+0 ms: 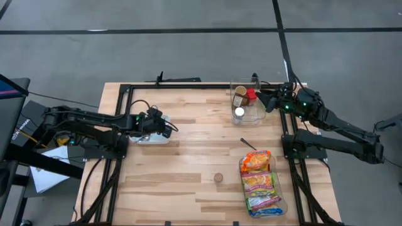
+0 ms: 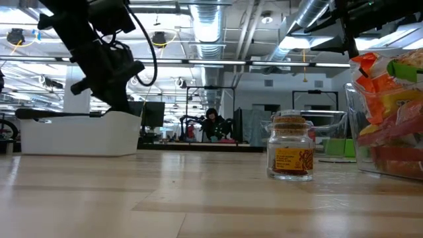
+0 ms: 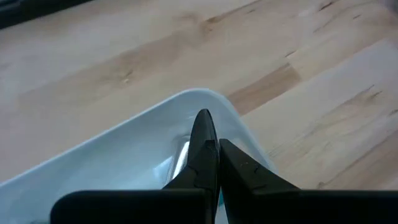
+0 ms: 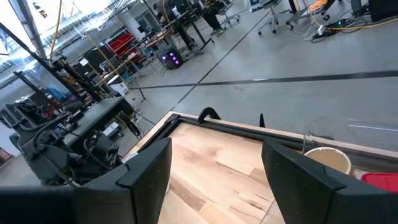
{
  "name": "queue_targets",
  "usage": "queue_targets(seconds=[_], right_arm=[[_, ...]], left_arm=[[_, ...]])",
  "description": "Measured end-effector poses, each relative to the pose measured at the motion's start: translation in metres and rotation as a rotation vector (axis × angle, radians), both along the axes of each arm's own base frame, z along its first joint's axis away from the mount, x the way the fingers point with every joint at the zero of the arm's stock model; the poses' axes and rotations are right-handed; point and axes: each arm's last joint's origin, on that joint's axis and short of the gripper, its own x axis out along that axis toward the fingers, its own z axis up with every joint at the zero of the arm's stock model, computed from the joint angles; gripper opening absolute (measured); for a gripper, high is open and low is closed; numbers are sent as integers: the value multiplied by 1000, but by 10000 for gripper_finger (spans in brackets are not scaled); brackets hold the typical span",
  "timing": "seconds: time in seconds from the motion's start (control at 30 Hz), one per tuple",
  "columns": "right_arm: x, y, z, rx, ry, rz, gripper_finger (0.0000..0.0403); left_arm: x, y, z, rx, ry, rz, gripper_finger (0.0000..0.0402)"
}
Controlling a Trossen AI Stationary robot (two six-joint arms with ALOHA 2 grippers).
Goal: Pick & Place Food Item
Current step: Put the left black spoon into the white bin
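A small glass jar with a cork lid and orange label [image 1: 218,177] stands upright on its base on the wooden table; it also shows in the low view [image 2: 291,153]. My left gripper [image 1: 167,127] is shut over the right end of a white tray [image 1: 146,137], its fingers pointing down into the tray's corner [image 3: 211,140]. My right gripper [image 1: 269,100] is open and empty [image 4: 214,177], held above the table at the far right beside a clear bin [image 1: 257,119] holding three jars. My left gripper's shut fingers [image 3: 205,134] point down into the white tray near its rounded corner [image 3: 205,99]. I cannot tell whether they touch the tray.
A clear tub of orange snack packets [image 1: 259,182] lies at the near right and rises at the right of the low view [image 2: 390,112]. The bin's jars have cork [image 1: 239,92], red [image 1: 251,94] and white [image 1: 239,113] lids. A black frame [image 1: 188,83] edges the table.
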Motion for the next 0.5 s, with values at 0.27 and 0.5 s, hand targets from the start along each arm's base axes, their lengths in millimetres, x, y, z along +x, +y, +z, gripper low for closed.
queue_targets(seconds=[0.27, 0.5], right_arm=[[0, 0, 0, 0, -4, -3, 244], [0, 0, 0, 12, -14, -4, 244]], left_arm=[[-3, 4, -7, 3, 9, 17, 1], [5, 1, -4, -87, -101, -54, 1]])
